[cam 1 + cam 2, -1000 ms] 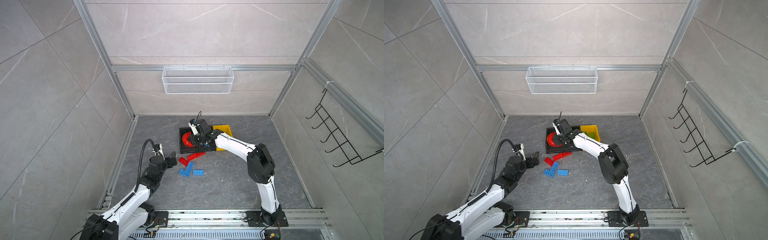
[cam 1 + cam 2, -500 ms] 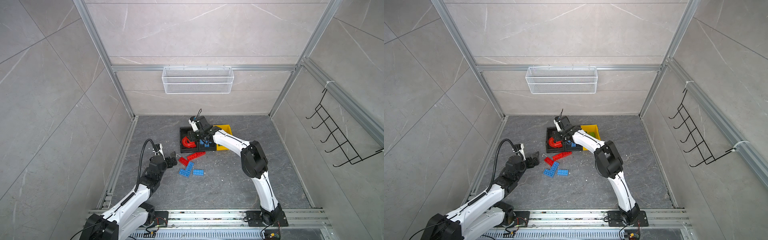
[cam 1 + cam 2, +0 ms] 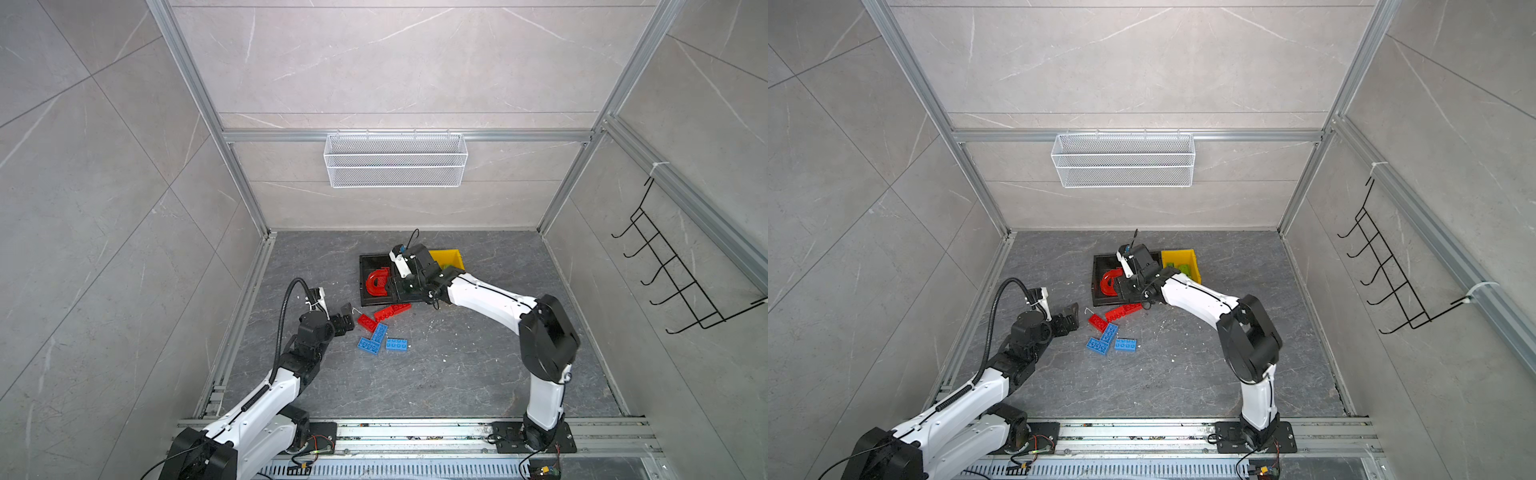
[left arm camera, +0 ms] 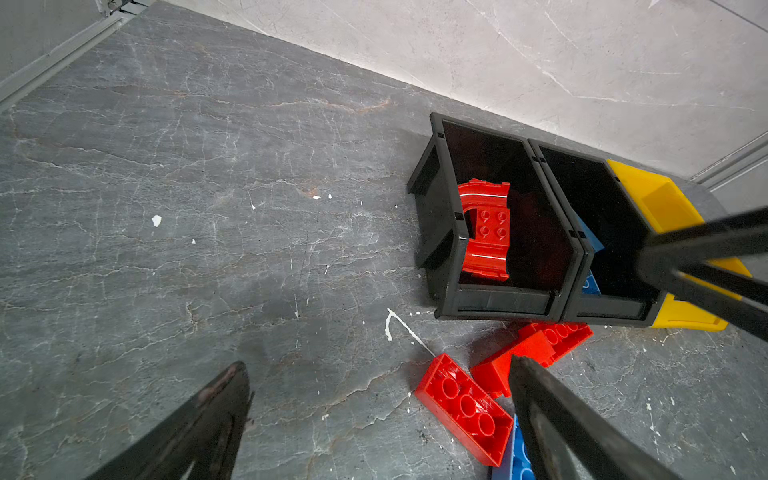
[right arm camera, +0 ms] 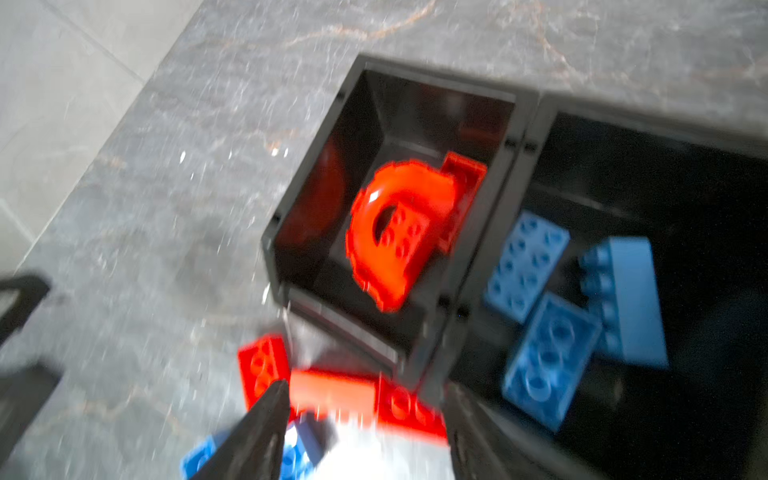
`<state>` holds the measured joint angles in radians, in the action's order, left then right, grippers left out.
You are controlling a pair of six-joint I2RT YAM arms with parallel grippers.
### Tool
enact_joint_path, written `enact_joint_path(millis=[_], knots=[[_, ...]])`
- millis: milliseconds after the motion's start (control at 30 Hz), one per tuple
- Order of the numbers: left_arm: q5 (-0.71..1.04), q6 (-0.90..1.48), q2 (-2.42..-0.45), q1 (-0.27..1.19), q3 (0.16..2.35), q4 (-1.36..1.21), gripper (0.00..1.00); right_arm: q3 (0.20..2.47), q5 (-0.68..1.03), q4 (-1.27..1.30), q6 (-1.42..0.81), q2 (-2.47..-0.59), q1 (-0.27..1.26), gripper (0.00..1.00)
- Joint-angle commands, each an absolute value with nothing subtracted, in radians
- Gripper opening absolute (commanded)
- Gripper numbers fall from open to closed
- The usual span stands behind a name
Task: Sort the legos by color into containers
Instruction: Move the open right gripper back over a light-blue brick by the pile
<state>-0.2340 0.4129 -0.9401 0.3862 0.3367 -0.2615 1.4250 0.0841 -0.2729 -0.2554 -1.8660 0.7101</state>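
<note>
Red arch (image 3: 377, 281) binned; loose red bricks (image 3: 392, 310), loose blue bricks (image 3: 396, 344) left on table (image 3: 457, 365). Left gripper (image 3: 348, 319) spread, right gripper (image 5: 368, 388) part-spread.

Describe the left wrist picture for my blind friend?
Three bins sit side by side on grey floor: a black bin holding a red arch, a second black bin, a yellow bin. In front lie red bricks, near the open left gripper.
</note>
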Motion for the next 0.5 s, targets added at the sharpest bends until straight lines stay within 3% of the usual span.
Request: enact_joint_path(millis=[0,167,467], knots=[[-0.245,0.422,-0.944,0.385,0.352,-0.288,1.00,1.291,0.039,-0.227,-0.300,-1.794,0.714,0.60],[-0.246,0.422,-0.953,0.385,0.354,-0.291,1.00,1.140,0.101,-0.186,-0.303,-1.761,0.746,0.59],[-0.249,0.426,-0.938,0.385,0.347,-0.293,1.00,1.078,0.253,-0.263,-0.040,-1.722,0.796,0.64]])
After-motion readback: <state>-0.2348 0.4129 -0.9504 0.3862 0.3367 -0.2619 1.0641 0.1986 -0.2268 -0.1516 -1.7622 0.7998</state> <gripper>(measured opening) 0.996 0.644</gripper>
